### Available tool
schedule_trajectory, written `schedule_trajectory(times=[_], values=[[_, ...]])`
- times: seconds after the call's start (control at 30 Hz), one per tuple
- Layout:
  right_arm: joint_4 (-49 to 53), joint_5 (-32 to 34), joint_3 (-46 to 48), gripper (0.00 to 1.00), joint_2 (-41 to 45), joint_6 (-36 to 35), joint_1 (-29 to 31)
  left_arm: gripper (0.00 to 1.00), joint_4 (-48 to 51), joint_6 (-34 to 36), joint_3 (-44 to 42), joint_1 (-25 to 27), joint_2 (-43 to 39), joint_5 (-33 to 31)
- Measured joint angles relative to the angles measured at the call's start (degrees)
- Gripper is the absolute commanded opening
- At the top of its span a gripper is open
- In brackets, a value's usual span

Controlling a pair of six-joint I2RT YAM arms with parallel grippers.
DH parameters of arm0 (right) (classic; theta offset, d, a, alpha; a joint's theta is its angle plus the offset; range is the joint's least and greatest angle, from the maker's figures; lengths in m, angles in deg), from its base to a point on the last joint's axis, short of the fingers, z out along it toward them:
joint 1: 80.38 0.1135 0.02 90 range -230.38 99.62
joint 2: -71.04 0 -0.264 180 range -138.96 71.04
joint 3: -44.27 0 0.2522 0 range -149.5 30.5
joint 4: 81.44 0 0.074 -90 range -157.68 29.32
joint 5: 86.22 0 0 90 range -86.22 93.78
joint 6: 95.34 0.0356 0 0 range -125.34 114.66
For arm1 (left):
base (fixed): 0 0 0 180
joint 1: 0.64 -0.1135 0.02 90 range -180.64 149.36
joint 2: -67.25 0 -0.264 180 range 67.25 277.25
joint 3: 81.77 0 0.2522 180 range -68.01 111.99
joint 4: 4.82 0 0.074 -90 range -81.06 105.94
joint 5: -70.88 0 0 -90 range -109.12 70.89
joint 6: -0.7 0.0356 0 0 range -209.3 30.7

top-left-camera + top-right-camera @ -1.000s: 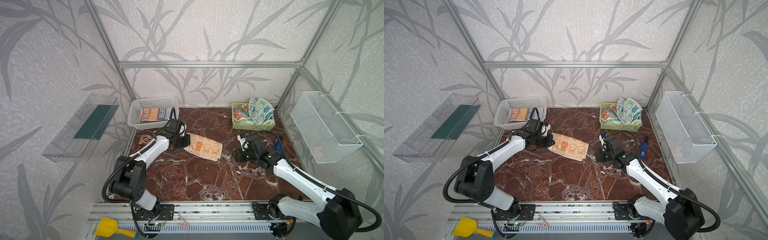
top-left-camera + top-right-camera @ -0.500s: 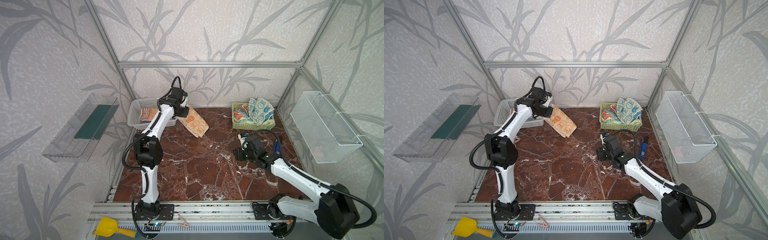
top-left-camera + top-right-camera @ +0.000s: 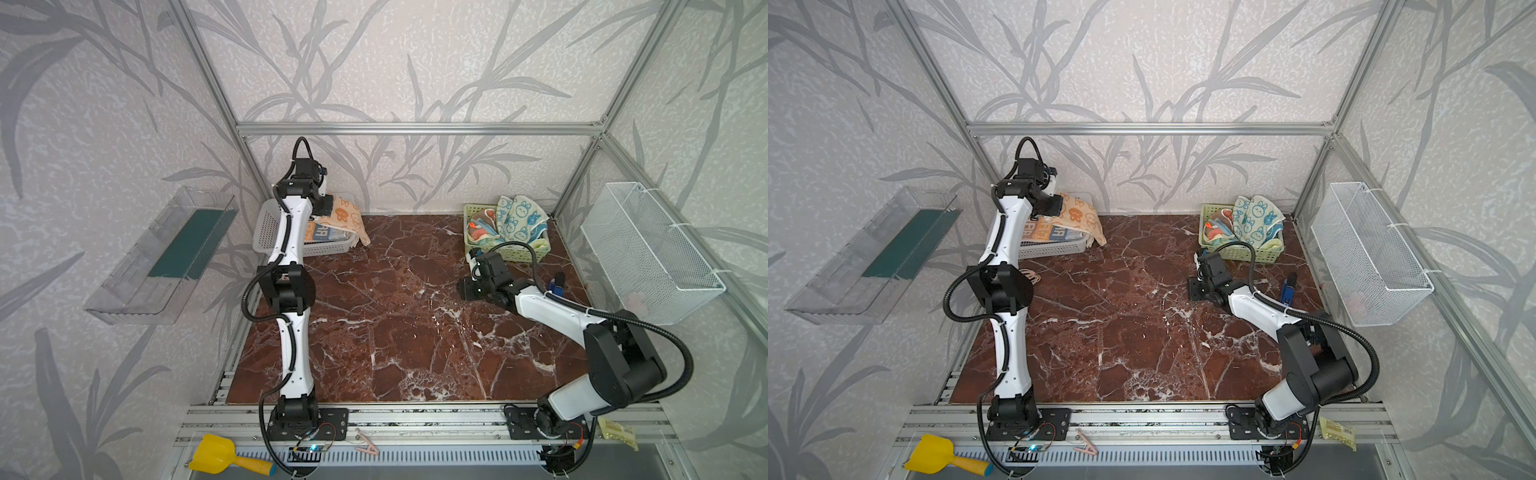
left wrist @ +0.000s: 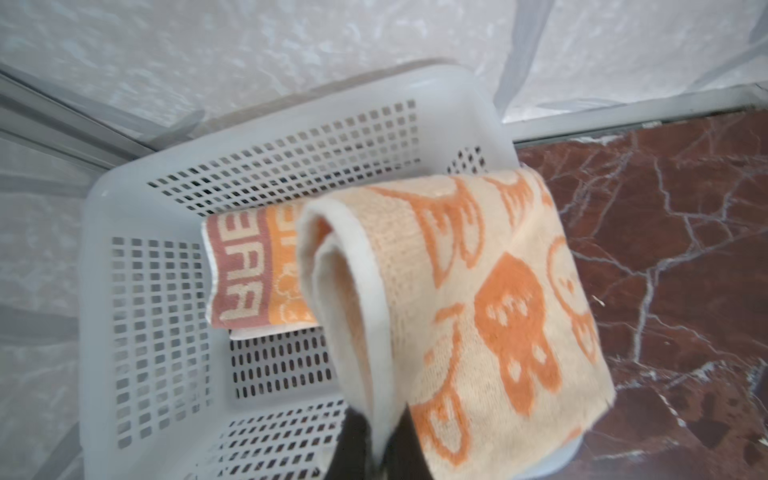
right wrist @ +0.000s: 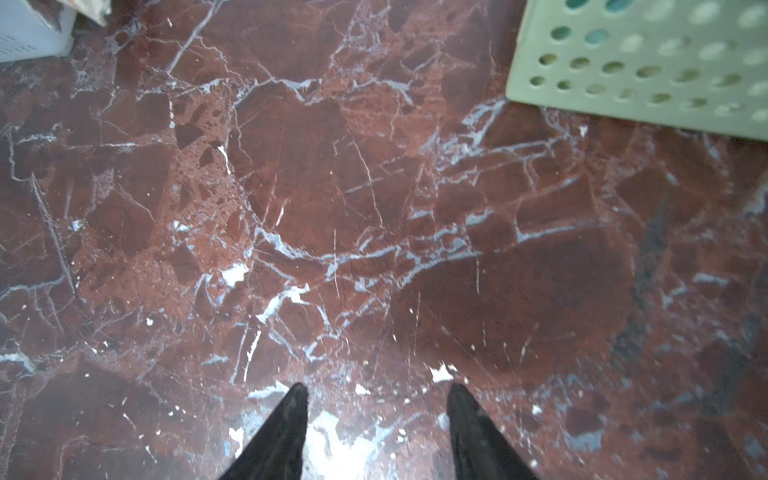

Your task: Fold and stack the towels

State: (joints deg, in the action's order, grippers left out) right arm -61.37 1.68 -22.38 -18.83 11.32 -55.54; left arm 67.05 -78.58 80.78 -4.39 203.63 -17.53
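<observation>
My left gripper [image 4: 378,440] is shut on the white edge of the folded orange bunny towel [image 4: 478,291]. It holds the towel above the white basket [image 4: 291,124] at the back left in both top views. The towel [image 3: 347,216] drapes across the basket's right rim [image 3: 266,224], one corner hanging toward the table. A folded lettered towel [image 4: 245,274] lies inside the basket. More towels, a white one with blue bunnies [image 3: 519,216] on top, fill the green basket [image 3: 511,251]. My right gripper [image 5: 378,395] stands open and empty just above the marble, in front of the green basket [image 5: 644,70].
A wire basket [image 3: 648,253] hangs on the right wall and a clear shelf [image 3: 166,249] on the left wall. A blue object [image 3: 555,284] lies on the table near the right arm. Rubber bands [image 3: 1030,274] lie by the left arm's elbow.
My left arm has lifted the orange bunny towel off the table's middle and carried it back and left, over the white basket. The right gripper has moved back and down.
</observation>
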Motion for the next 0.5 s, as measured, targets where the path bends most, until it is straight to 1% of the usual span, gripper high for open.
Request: schedule_trajectory(times=[0.13, 0.3, 0.5], values=[[0.1, -0.3, -3.5, 0.55, -2.0, -1.4, -0.1, 0.00, -5.7, 0.2, -1.4, -2.6, 1.1, 2.4], [1.6, -0.3, -7.9, 0.55, -5.5, -2.8, -0.2, 0.00, -8.5, 0.0, 0.2, -5.1, 6.2, 3.6], [3.5, -0.4, -12.7, 0.54, -8.4, -4.1, -0.3, 0.00, -10.4, 1.4, -0.7, -6.8, 8.0, 1.9]])
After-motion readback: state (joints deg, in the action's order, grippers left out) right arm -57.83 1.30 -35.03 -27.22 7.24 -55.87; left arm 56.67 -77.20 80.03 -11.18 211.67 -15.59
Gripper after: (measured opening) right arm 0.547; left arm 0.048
